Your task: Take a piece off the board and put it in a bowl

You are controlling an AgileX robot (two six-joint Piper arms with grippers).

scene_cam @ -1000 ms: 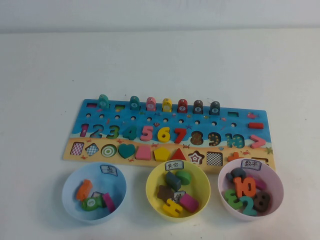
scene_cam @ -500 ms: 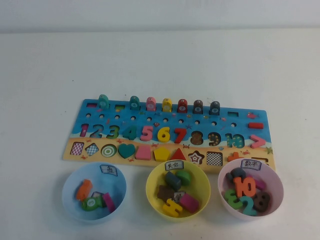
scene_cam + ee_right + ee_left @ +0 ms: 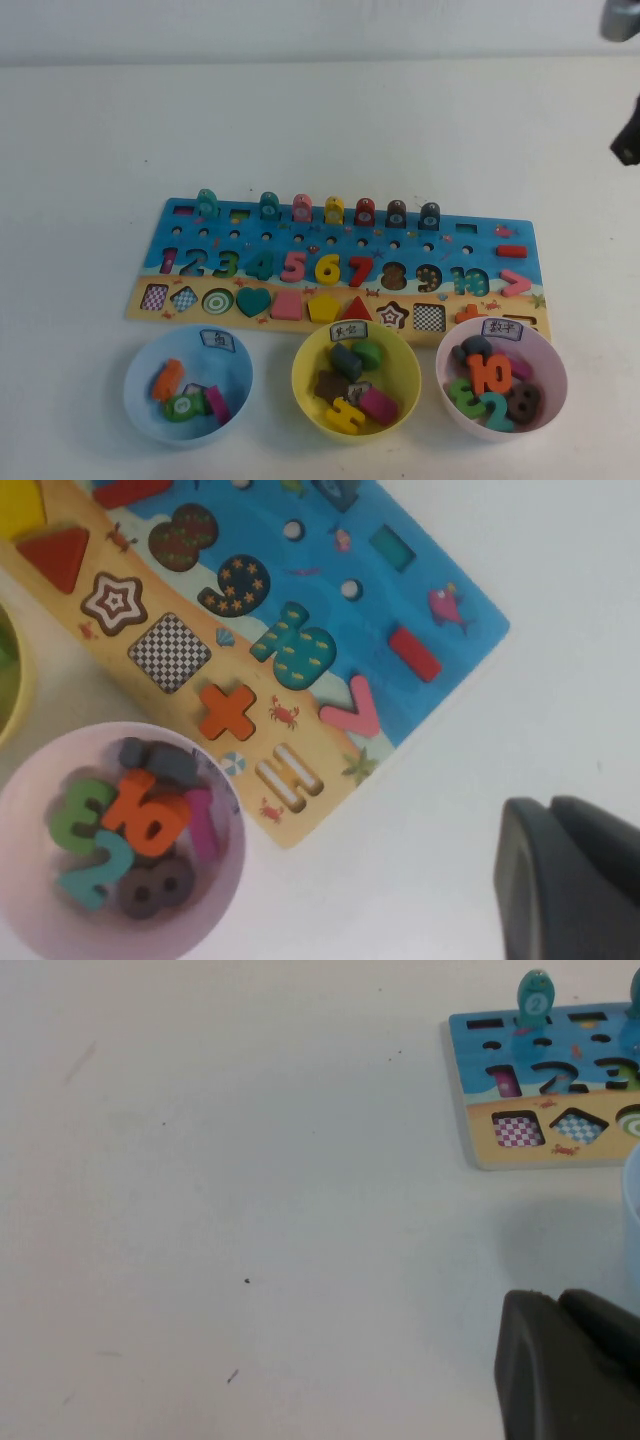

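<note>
- The piece (image 3: 397, 212) stands upright in the far row of the board (image 3: 480, 236), right of the middle. A red one (image 3: 365, 211) is just to its left and a blackish-grey one (image 3: 430, 215) just to its right.
- Its long axis points up and its flat face looks toward the near side, so we judge a grasp from above, closing left to right, fits best.
- The right gripper (image 3: 565, 880) hangs above the desk (image 3: 90, 130) off the board's right end. The piece lies to its left, and this arm looks the nearer.
- The left gripper (image 3: 565, 1365) hangs off the board's left end, farther from the piece.
- Both grippers are closed, and we see nothing held.
- The blue bowl (image 3: 135, 372) sits near left, well apart from the piece.
</note>
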